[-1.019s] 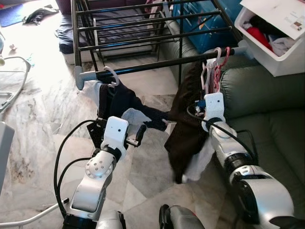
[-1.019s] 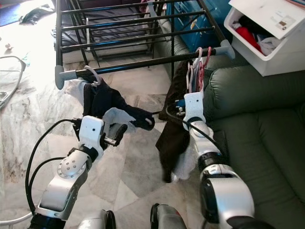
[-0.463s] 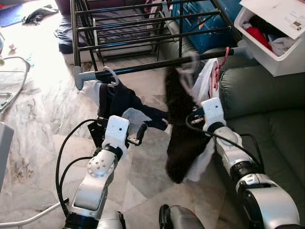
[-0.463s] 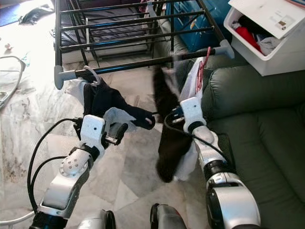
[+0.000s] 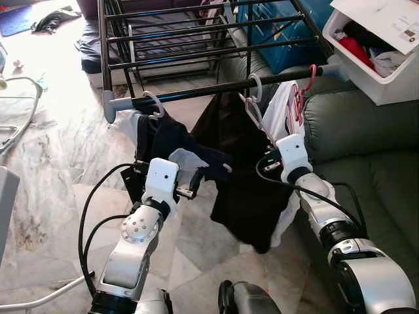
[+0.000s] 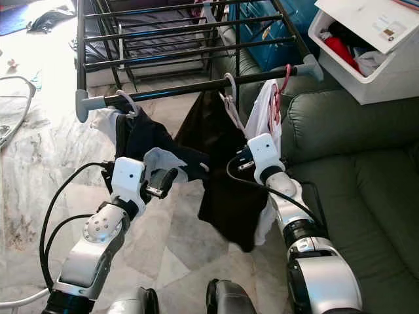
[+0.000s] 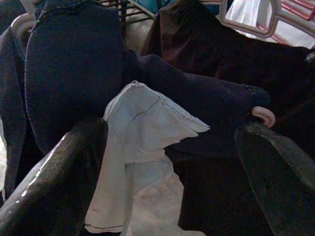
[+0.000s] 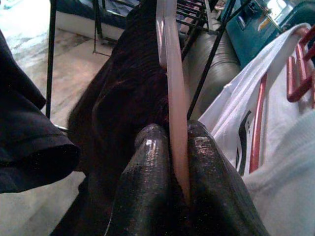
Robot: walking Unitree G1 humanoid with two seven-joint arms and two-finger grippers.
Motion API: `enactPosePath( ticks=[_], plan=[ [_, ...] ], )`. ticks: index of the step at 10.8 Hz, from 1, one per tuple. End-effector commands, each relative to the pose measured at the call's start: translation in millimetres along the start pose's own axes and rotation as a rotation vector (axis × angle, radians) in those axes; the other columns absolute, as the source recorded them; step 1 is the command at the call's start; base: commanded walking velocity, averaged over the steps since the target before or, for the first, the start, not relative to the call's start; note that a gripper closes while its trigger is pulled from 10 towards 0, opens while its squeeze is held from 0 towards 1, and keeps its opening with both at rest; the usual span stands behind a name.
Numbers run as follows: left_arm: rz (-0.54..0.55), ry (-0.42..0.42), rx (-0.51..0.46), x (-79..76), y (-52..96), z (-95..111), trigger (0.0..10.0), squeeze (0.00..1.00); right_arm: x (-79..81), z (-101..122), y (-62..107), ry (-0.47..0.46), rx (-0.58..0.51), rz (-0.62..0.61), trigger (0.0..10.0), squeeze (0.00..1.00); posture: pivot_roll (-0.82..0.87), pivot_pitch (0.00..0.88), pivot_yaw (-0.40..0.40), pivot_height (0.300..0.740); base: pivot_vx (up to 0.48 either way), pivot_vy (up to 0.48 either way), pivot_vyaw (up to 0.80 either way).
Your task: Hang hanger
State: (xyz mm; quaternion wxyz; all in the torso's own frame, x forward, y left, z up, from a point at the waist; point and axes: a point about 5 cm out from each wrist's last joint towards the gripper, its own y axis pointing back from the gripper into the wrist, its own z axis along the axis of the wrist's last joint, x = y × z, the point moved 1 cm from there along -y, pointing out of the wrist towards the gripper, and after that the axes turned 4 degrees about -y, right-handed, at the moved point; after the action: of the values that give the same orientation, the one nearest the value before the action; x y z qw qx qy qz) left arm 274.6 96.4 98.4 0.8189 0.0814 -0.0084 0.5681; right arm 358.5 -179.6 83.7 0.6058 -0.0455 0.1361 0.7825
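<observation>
A pale pink hanger (image 8: pixel 174 98) carries a dark brown garment (image 5: pixel 239 176). My right gripper (image 8: pixel 165 162) is shut on the hanger's lower part, below the black rail (image 5: pixel 196 93) of the drying rack. The hanger's hook (image 5: pixel 254 82) sits at the rail and seems to loop over it. Further left, a navy garment (image 5: pixel 163 137) hangs from a white hanger (image 5: pixel 154 103) on the same rail. My left gripper (image 5: pixel 195 182) is open just in front of this garment and its white lining (image 7: pixel 142 132), holding nothing.
A white shirt (image 5: pixel 283 111) on red hangers (image 5: pixel 303 88) hangs at the rail's right end, beside the brown garment. A green sofa (image 5: pixel 366 176) is on the right, with a white bin (image 5: pixel 376 78) of clothes above it. More rack bars (image 5: pixel 196 42) lie behind, above a marble floor (image 5: pixel 52 157).
My right gripper has carried the hanger with the brown garment to the left along the rail, away from the red hangers, and the garment now hangs spread out. My left arm has barely moved.
</observation>
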Motion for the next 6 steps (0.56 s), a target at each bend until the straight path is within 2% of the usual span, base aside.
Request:
enactPosePath(
  ticks=[1,6],
  plan=[
    [0.005,-0.002,0.008,2.7,1.7,-2,10.0,0.0,-1.2,-2,2.3,-0.02,-0.007,-0.006,10.0,1.0,-0.05,0.128,-0.017,0.74,0.0,0.0,0.0],
    [-0.015,0.003,-0.025,1.6,3.6,0,10.0,0.0,-0.3,8,-5.9,-0.034,-0.013,-0.014,10.0,1.0,-0.04,0.121,-0.018,0.74,0.0,0.0,0.0]
  ],
)
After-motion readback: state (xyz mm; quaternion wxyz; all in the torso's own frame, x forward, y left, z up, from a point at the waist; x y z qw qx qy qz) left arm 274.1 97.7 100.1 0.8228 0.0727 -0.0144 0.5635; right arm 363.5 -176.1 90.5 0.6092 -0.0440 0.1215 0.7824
